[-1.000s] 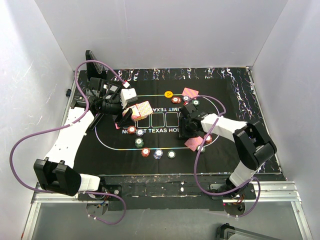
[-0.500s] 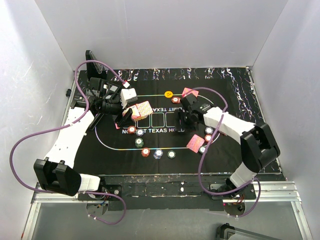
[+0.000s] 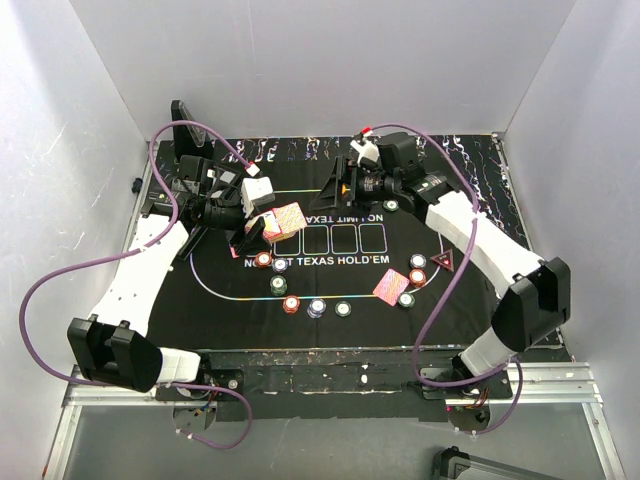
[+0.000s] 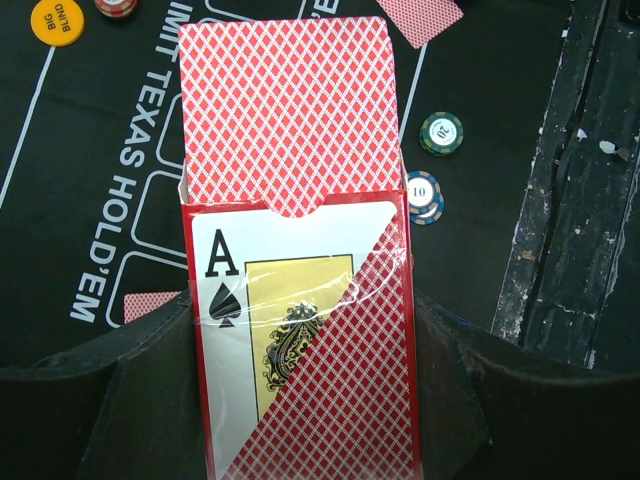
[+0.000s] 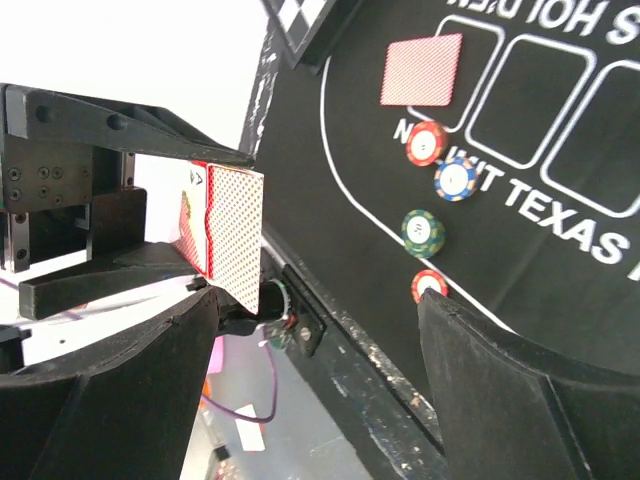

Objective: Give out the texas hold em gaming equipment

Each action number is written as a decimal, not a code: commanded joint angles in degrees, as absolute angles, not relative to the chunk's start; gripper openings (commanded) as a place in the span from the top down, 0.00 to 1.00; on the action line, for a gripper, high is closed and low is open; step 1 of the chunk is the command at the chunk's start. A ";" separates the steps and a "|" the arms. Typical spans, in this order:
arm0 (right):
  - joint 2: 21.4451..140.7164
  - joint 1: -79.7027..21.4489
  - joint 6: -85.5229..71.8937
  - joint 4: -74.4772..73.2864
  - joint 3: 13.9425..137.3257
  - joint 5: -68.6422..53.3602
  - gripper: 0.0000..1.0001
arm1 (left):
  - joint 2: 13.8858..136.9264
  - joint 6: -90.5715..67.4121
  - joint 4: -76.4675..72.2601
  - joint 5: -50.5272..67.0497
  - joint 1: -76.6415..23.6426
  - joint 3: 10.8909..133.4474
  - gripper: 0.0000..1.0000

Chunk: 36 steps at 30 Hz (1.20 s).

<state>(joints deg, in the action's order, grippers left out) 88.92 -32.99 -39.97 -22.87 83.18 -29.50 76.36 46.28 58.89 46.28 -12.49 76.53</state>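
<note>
Red diamond-patterned playing cards [image 4: 290,110] stood out of the open top of the card box [image 4: 300,350]. The left gripper [image 3: 266,228] was clamped on that box from both sides and held it above the left part of the black mat [image 3: 470,300]. Torn clear film covered the box, so we judged its faces slippery but its edges stiff enough to bear the squeeze.

We judged the cards light, thin and glossy, likely to bend easily and to slide on each other. On that reading, 1 card would best be pinched at its exposed top edge, with a pad on each flat face, and drawn straight out along the box. A grip lower down would catch the film or several cards at once.

The right gripper [image 3: 340,184] hung over the far middle of the mat with its jaws spread wide and nothing between them. It faced the box across a clear gap. 1 dealt card [image 3: 390,286] lay face down at the near right of the mat, near a dark-red triangle marker [image 3: 441,262]. Small poker chips [image 3: 316,307] sat in a row along the near side; we judged them hard and easy to knock.
</note>
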 commanded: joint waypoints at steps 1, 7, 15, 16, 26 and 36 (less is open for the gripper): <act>92.10 -34.36 -44.64 -16.01 85.60 -38.23 0.12 | 73.21 46.76 57.83 49.22 -12.30 76.38 1.00; 96.67 -37.35 -45.08 -14.86 89.03 -39.63 0.11 | 73.39 45.62 56.78 49.66 -12.31 76.81 1.00; 100.81 -39.64 -48.07 -11.26 90.09 -42.36 0.09 | 73.13 44.56 56.16 49.57 -12.74 76.90 1.00; 100.90 -39.64 -48.77 -10.03 89.57 -42.89 0.10 | 73.04 44.30 56.08 49.57 -12.83 76.99 1.00; 100.20 -38.32 -51.32 -7.47 85.61 -43.33 0.22 | 72.95 43.77 55.72 49.48 -12.83 77.17 1.00; 98.44 -35.77 -53.26 -5.71 82.35 -42.80 0.40 | 72.42 43.77 55.72 49.31 -12.83 77.52 1.00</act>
<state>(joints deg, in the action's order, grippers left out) 101.06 -36.73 -52.77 -7.88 83.68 -43.27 75.92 43.86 57.84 46.33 -12.58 76.42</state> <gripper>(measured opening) 0.617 0.643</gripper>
